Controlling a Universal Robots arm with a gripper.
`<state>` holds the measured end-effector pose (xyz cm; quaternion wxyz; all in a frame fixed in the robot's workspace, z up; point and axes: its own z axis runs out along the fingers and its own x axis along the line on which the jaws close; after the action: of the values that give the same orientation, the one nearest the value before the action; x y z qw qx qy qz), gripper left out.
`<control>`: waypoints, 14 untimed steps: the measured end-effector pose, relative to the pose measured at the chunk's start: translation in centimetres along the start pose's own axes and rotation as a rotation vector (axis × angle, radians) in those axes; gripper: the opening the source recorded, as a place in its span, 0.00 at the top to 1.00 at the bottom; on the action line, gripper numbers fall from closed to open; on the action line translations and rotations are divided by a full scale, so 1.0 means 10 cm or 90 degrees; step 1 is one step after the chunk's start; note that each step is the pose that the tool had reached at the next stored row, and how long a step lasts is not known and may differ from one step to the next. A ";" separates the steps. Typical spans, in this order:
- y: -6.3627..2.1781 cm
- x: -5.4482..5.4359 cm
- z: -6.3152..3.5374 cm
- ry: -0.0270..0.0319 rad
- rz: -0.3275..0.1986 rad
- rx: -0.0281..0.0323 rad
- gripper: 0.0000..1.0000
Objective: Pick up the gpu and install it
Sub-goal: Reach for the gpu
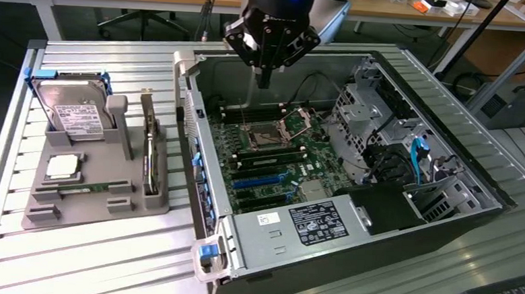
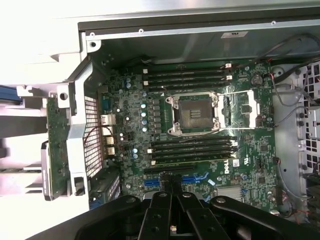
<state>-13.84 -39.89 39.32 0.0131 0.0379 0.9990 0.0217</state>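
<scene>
Noted fingers (image 1: 264,76) pressed together, empty, over open case (image 1: 187,82) at upper centre | found gpu (image 1: 152,151) upright in grey holder (image 1: 62,207) on desk (image 1: 103,260), centre left, top edge presumably exposed for grasping

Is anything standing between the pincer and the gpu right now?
Yes, the computer case's wall: the shut pincer hangs over the motherboard inside the case, and the gpu stands on edge in the gray holder outside it, toward the exterior view's left. Nothing else visible lies between them.
</scene>
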 end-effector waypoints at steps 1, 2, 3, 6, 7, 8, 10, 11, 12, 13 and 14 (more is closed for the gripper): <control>0.000 0.00 0.000 0.0000 0.000 0.0000 0.89; 0.000 0.00 0.000 0.0000 0.000 0.0000 0.89; 0.000 0.01 0.000 0.0000 0.000 0.0000 0.89; -0.001 0.01 0.000 0.0000 0.000 0.0001 0.89; -0.001 0.01 0.000 0.0000 0.000 0.0000 0.89; -0.001 0.02 0.000 0.0000 0.000 0.0000 0.89; -0.002 0.02 0.000 0.0000 0.000 0.0000 0.89; -0.002 0.02 0.000 0.0000 0.000 0.0000 0.89; -0.002 0.03 0.000 0.0000 0.000 0.0000 0.89; -0.002 0.03 0.000 0.0000 0.000 0.0000 0.89; -0.003 0.04 0.000 0.0000 0.000 0.0000 0.89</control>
<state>-14.21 -39.89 39.30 0.0131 0.0379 0.9990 0.0217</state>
